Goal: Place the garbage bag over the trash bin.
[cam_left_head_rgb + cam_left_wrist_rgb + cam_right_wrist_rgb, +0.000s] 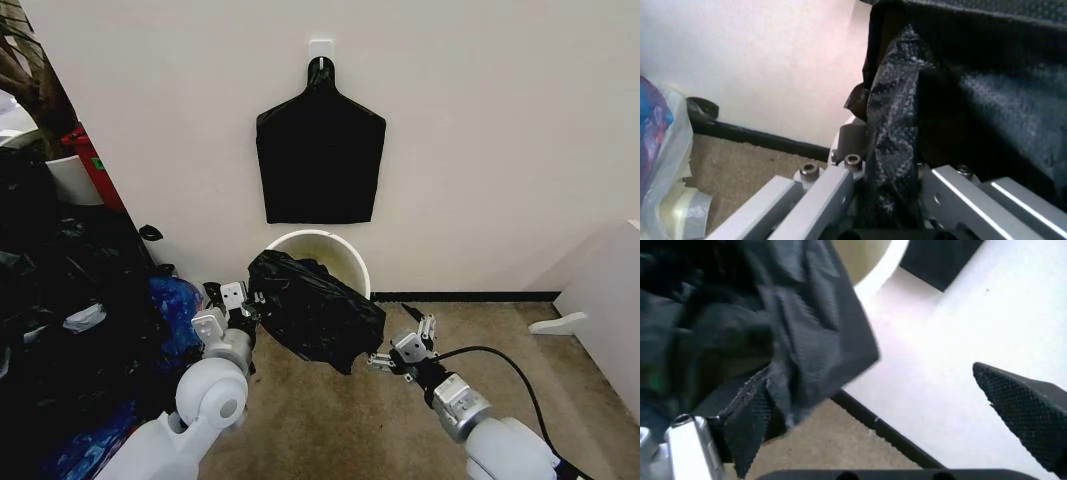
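The garbage bag (315, 308) is a wrinkled black sheet stretched in front of the trash bin (340, 248), hiding the front of its white rim. The bin stands against the wall, and its far rim and inside show above the bag. My left gripper (243, 300) is at the bag's left edge. In the left wrist view the left gripper (890, 172) is shut on a bunched fold of the garbage bag (960, 85). My right gripper (388, 360) is at the bag's lower right corner. Its fingers (750, 422) stand wide apart, and the garbage bag (800, 335) drapes against one of them.
A flat black bundle (320, 165) hangs from a wall hook above the bin. A blue plastic bag (172, 305) and dark clutter crowd the left side. White furniture (610, 300) stands at the right. Beige carpet (330, 430) lies open in front.
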Controlling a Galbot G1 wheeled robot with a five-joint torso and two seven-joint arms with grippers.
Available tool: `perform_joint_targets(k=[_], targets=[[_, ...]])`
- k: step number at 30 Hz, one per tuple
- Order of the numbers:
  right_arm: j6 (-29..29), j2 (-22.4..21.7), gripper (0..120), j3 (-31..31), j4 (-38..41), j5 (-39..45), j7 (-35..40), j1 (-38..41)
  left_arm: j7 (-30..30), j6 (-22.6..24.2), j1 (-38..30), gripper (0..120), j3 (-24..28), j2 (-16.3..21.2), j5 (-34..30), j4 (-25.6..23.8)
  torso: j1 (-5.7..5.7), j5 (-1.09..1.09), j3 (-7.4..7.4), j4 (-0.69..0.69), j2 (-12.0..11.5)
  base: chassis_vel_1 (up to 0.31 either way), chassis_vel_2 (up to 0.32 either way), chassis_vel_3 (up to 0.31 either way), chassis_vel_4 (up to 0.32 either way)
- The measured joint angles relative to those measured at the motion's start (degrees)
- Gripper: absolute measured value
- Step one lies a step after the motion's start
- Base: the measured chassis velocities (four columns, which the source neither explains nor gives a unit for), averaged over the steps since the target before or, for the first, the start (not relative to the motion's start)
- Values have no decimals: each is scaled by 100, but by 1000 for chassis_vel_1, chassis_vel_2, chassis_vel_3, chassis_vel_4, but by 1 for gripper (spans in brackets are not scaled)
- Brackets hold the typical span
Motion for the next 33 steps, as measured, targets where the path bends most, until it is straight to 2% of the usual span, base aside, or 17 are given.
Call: perform_joint_targets(k=[12,23,33], targets=[[-81,-162,100,248,-15,502,136,187,290,-61,272,1,-17,24,315,-8,0,0,0,0,0,0,0,0,0],[-230,-309,100,334,-330,1138,155,611,715,-192,653,1,-66,79,574,-229,0,0,0,0,0,0,0,0,0],[-269,-417,100,397,-473,1493,113,877,868,-253,928,1,-88,83,772,-389,0,0,0,0,0,0,0,0,0]])
